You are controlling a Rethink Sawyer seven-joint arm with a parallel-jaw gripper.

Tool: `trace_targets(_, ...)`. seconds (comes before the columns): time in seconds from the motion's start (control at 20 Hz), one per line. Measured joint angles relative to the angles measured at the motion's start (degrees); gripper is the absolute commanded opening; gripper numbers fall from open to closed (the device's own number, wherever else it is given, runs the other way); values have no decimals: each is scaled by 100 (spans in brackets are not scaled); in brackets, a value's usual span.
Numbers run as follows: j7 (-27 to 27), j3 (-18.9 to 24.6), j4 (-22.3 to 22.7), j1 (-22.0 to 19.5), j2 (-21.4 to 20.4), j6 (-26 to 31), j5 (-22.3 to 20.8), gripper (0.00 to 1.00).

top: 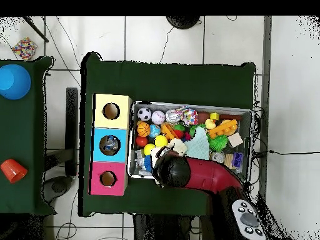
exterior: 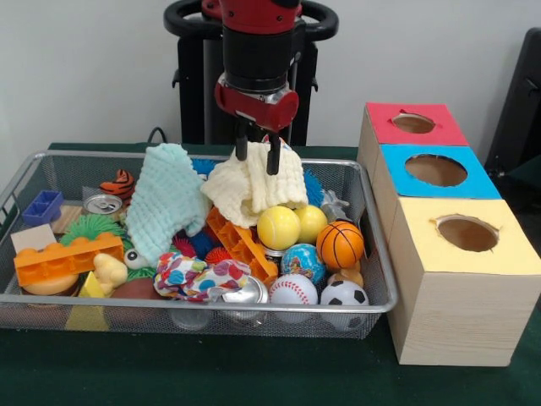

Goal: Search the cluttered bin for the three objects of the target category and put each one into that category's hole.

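I am reaching for the cream knitted cloth (exterior: 254, 188) with the open gripper (exterior: 256, 157), fingers at its top fold, over the wire mesh bin (exterior: 376, 271), probably for a hole.

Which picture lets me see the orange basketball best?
The front view. There the basketball sits in plain sight by the bin's right wall, and its black lines show, beside a yellow ball. In the overhead view it is a smaller orange ball near the yellow box.
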Motion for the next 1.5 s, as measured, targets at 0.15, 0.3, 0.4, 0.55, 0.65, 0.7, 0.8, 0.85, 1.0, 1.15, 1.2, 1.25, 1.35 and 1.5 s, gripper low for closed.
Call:
trace_targets(0.15, 0, 140, -136, -90, 72, 145, -236, 100)
trace_targets(0.3, 0, 250, -255, -143, 123, 278, -430, 100)
trace_targets(0.4, 0, 314, -325, -162, 157, 354, -545, 100)
trace_targets(0.55, 0, 460, -507, -184, 239, 544, -762, 100)
trace_targets(0.65, -1, 518, -566, -196, 271, 596, -832, 100)
trace_targets(0.7, -1, 552, -598, -203, 289, 625, -871, 100)
trace_targets(0.8, -1, 651, -675, -231, 349, 683, -968, 100)
trace_targets(0.85, -1, 681, -701, -241, 372, 698, -996, 100)
trace_targets(1.0, -1, 780, -807, -273, 472, 739, -1084, 100)
trace_targets(1.15, -1, 913, -962, -320, 639, 783, -1172, 100)
trace_targets(1.2, -1, 930, -985, -326, 668, 790, -1183, 100)
trace_targets(1.25, -1, 964, -1034, -340, 737, 813, -1197, 100)
trace_targets(1.35, -1, 1028, -1102, -378, 825, 890, -1198, 100)
trace_targets(1.5, -1, 1162, -1177, -468, 872, 1051, -1200, 100)
